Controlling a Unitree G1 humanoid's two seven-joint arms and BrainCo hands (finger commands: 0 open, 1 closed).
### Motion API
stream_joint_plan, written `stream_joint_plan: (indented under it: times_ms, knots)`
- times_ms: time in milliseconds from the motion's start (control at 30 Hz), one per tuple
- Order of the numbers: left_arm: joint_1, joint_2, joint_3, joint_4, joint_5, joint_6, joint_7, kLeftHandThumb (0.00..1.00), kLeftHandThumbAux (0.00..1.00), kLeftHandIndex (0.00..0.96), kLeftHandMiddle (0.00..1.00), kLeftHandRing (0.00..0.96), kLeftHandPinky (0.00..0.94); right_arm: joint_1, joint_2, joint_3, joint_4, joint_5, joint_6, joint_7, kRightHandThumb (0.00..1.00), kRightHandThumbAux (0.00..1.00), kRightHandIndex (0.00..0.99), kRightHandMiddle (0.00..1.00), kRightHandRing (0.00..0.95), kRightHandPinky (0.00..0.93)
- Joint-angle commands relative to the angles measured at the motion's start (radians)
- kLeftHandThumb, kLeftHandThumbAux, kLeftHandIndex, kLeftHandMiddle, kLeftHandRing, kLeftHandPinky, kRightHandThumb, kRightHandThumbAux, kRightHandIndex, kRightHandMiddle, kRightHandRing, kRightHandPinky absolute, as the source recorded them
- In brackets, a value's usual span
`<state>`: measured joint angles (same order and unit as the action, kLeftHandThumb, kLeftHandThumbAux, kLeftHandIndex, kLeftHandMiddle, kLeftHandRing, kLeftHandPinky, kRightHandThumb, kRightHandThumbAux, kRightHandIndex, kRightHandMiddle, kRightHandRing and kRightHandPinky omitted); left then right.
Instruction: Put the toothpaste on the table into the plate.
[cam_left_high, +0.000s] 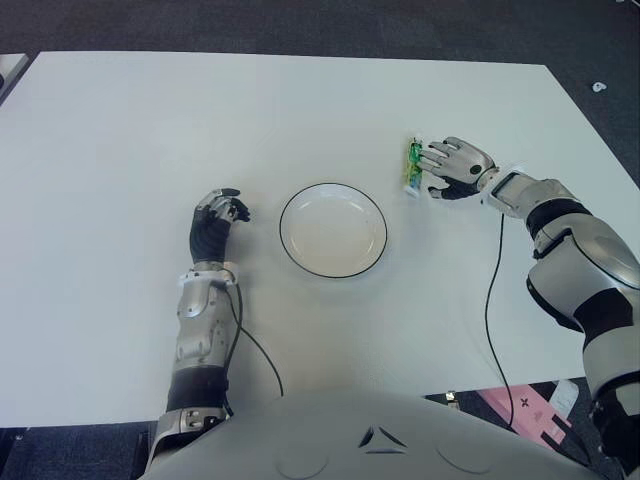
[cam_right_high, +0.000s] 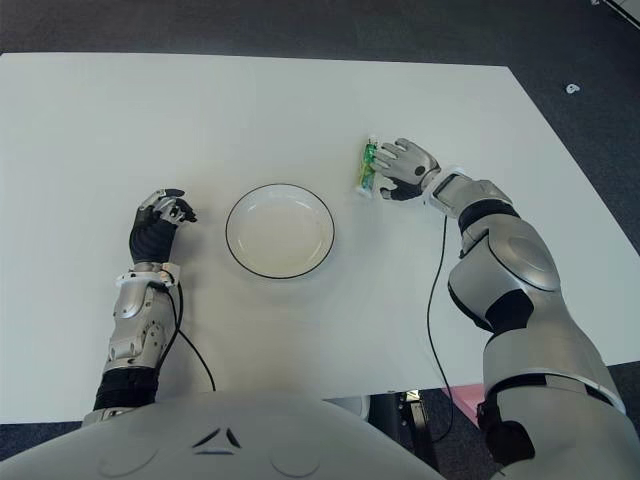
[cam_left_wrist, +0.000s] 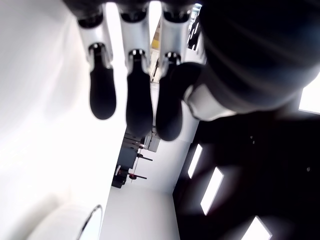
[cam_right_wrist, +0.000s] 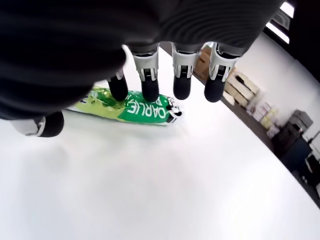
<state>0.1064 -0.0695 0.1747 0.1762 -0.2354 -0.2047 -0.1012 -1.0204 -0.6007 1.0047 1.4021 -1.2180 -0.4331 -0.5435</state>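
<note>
A green and white toothpaste tube (cam_left_high: 411, 166) lies flat on the white table (cam_left_high: 150, 120), to the right of the plate (cam_left_high: 333, 232). The plate is white with a dark rim and holds nothing. My right hand (cam_left_high: 452, 165) is stretched out right beside the tube on its right. In the right wrist view its fingertips (cam_right_wrist: 149, 90) hang over the tube (cam_right_wrist: 135, 107), two of them at its top face, while the thumb (cam_right_wrist: 46, 125) stays apart on the near side; the hand is open. My left hand (cam_left_high: 216, 218) shows to the left of the plate, curled and holding nothing.
A thin black cable (cam_left_high: 490, 300) runs from my right wrist toward the table's near edge. Another cable (cam_left_high: 250, 345) trails from my left forearm. Dark floor surrounds the table, with a pink sheet (cam_left_high: 525, 405) on it at the near right.
</note>
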Motion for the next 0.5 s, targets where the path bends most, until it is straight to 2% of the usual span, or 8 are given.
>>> stream_joint_plan:
  times_ms: [33, 67, 267, 400, 500]
  knots:
    - [0.089, 0.000, 0.008, 0.070, 0.002, 0.109, 0.027, 0.715, 0.717, 0.434, 0.605, 0.593, 0.549, 0.036, 0.010, -0.047, 0.002, 0.059, -0.027, 0.089, 0.599, 0.168, 0.000, 0.000, 0.000, 0.000]
    - [0.089, 0.001, 0.008, 0.071, 0.001, 0.108, 0.025, 0.715, 0.717, 0.434, 0.606, 0.594, 0.547, 0.037, 0.011, -0.054, 0.001, 0.069, -0.028, 0.100, 0.603, 0.162, 0.000, 0.000, 0.000, 0.002]
    - [0.085, 0.009, 0.009, 0.081, -0.002, 0.105, 0.016, 0.714, 0.716, 0.435, 0.612, 0.597, 0.546, 0.065, 0.028, -0.204, 0.001, 0.233, -0.035, 0.256, 0.625, 0.130, 0.000, 0.000, 0.000, 0.004]
    - [0.084, 0.013, 0.007, 0.083, 0.003, 0.104, 0.021, 0.714, 0.716, 0.435, 0.614, 0.598, 0.541, 0.086, 0.047, -0.322, -0.001, 0.361, -0.013, 0.396, 0.646, 0.120, 0.000, 0.000, 0.000, 0.006]
    - [0.084, 0.016, 0.007, 0.081, 0.005, 0.109, 0.023, 0.714, 0.717, 0.435, 0.614, 0.597, 0.541, 0.091, 0.055, -0.363, -0.006, 0.402, 0.006, 0.450, 0.672, 0.111, 0.000, 0.000, 0.000, 0.016]
